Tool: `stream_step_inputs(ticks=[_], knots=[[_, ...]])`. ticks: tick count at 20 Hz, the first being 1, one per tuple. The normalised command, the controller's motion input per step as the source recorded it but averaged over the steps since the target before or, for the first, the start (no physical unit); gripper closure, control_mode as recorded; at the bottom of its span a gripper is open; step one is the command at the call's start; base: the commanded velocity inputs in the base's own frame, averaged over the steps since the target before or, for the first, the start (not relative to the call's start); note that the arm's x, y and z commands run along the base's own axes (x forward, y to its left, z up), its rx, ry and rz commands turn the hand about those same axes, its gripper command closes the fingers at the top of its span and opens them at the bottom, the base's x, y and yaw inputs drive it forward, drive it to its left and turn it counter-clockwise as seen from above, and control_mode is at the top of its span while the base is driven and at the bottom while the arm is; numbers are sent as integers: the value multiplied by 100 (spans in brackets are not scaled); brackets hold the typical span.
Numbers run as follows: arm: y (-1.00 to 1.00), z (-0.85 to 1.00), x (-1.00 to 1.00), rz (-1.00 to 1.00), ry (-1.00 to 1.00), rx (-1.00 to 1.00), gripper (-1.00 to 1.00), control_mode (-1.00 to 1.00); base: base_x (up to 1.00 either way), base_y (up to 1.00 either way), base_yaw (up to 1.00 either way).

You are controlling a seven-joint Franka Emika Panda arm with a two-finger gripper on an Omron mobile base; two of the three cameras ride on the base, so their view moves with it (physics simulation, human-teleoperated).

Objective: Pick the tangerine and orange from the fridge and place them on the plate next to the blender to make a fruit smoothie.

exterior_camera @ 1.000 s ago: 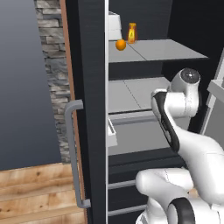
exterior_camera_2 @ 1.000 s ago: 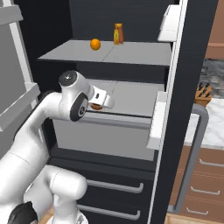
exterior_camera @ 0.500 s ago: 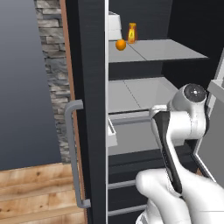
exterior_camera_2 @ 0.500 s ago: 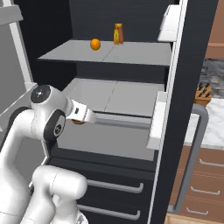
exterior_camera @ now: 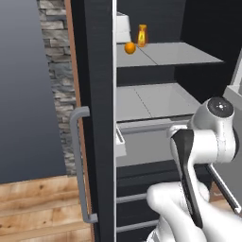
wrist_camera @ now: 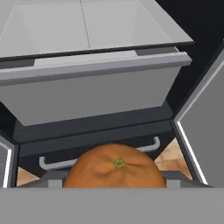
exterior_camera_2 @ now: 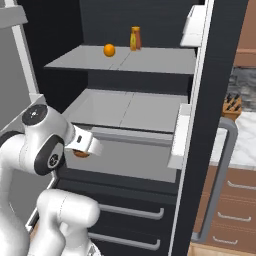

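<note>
The fridge [exterior_camera_2: 212,90] stands open with its grey shelves showing. My gripper [exterior_camera_2: 82,152] hangs low in front of the grey crisper drawer [wrist_camera: 92,94], shut on a round orange citrus fruit [wrist_camera: 114,171]. I cannot tell whether that fruit is the orange or the tangerine. In the right base view the held fruit [exterior_camera_2: 81,154] peeks out under the hand. A second, small orange fruit [exterior_camera: 130,47] [exterior_camera_2: 109,50] sits on the top shelf. The plate and the blender are out of view.
A yellow bottle [exterior_camera: 142,35] [exterior_camera_2: 134,38] stands behind the shelf fruit. Fridge doors flank the opening on both sides, with a white door bin [exterior_camera_2: 179,135]. Black lower drawers [exterior_camera_2: 130,212] sit below. A knife block [exterior_camera_2: 231,106] rests on the counter to the right.
The arm has drawn back out of the fridge, carrying the fruit from the middle shelf down and toward the base. The shelf fruit and bottle have not moved.
</note>
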Motion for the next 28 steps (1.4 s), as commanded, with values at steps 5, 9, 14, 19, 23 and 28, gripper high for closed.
stream_step_inputs(ticks=[5, 9, 14, 19, 23, 28], knots=[[0, 0, 0, 0, 0, 0, 100, 100, -97, 25, -20], [0, 0, 0, 0, 0, 0, 100, 100, -98, 43, -32], [0, 0, 0, 0, 0, 0, 100, 100, -79, 34, -18], [0, 0, 0, 0, 0, 0, 100, 100, -56, 41, 47], [0, 0, 0, 0, 0, 0, 100, 100, -35, 31, 70], [0, 0, 0, 0, 0, 0, 100, 100, -31, 37, 71]])
